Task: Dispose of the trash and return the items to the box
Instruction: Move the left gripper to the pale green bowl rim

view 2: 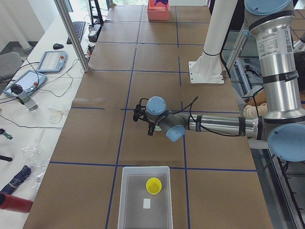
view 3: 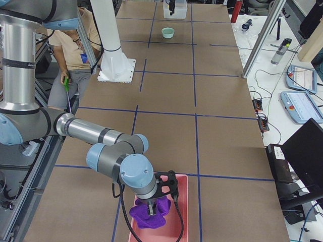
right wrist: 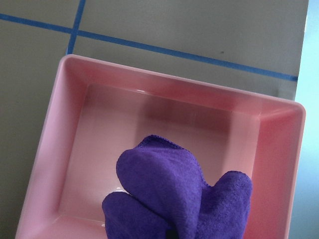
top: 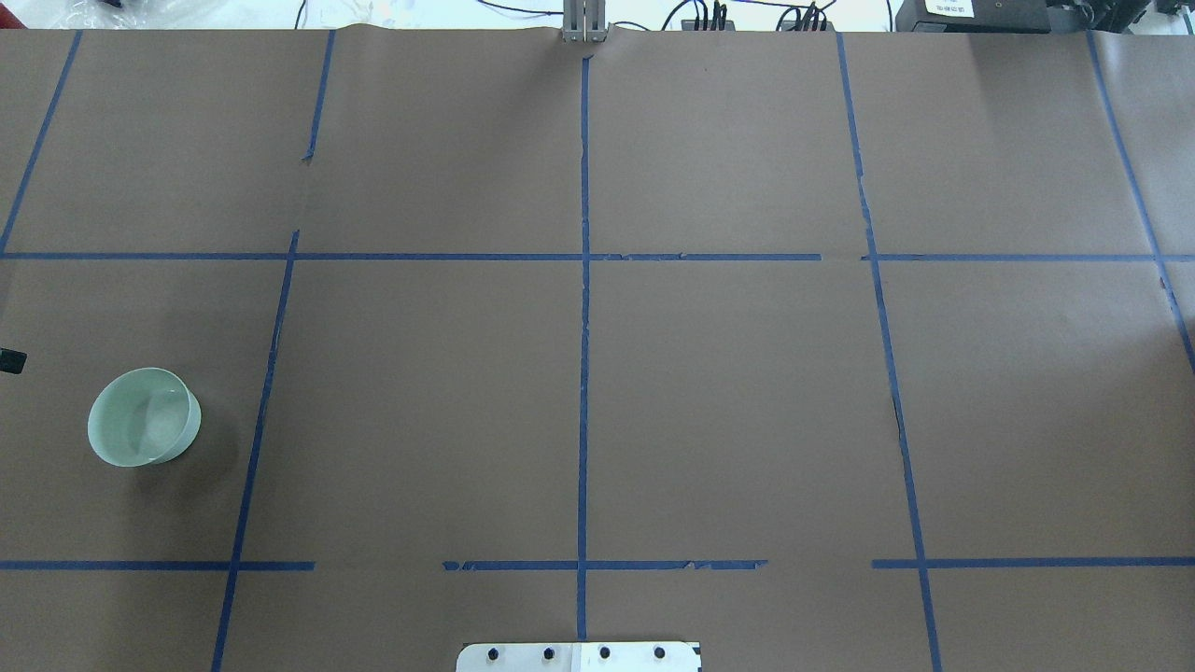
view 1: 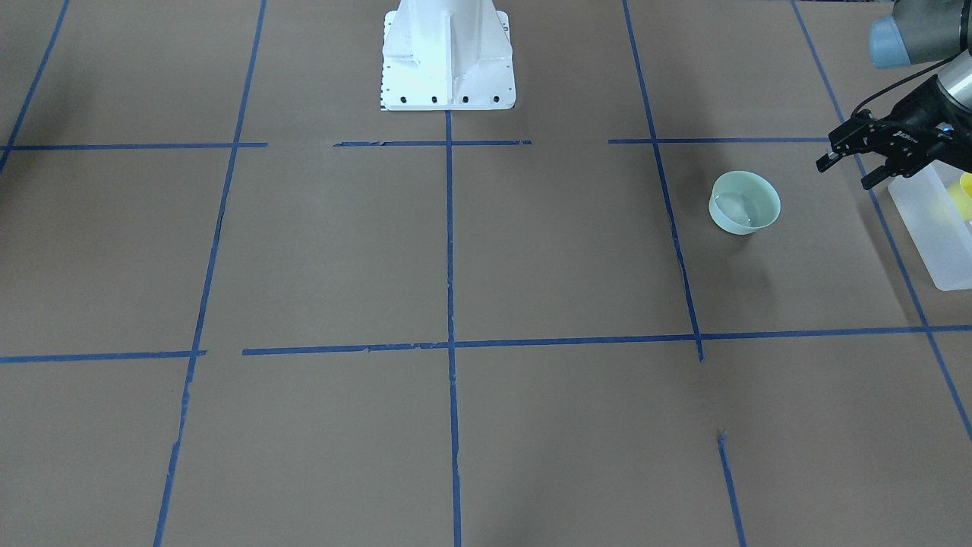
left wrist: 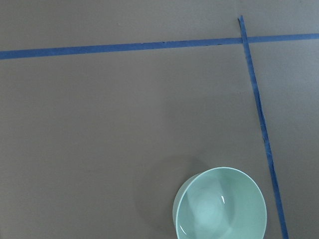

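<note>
The mint-green bowl (view 1: 745,202) stands upright on the brown table, also seen in the overhead view (top: 144,416) and the left wrist view (left wrist: 220,205). The yellow cup (view 2: 153,185) stands inside the frosted-white box (view 2: 138,202), whose corner shows in the front-facing view (view 1: 931,228). My left gripper (view 1: 847,170) is open and empty, hovering between the bowl and the box. My right gripper (view 3: 151,205) hangs over a pink bin (right wrist: 60,149), right above a bunched purple cloth (right wrist: 169,199). It is shut on the cloth.
The white robot base (view 1: 448,61) stands at the table's middle edge. Blue tape lines cross the brown paper. A metal post (view 2: 71,33) and desks with pendants and cables flank the table. A person (view 3: 75,40) sits behind the robot.
</note>
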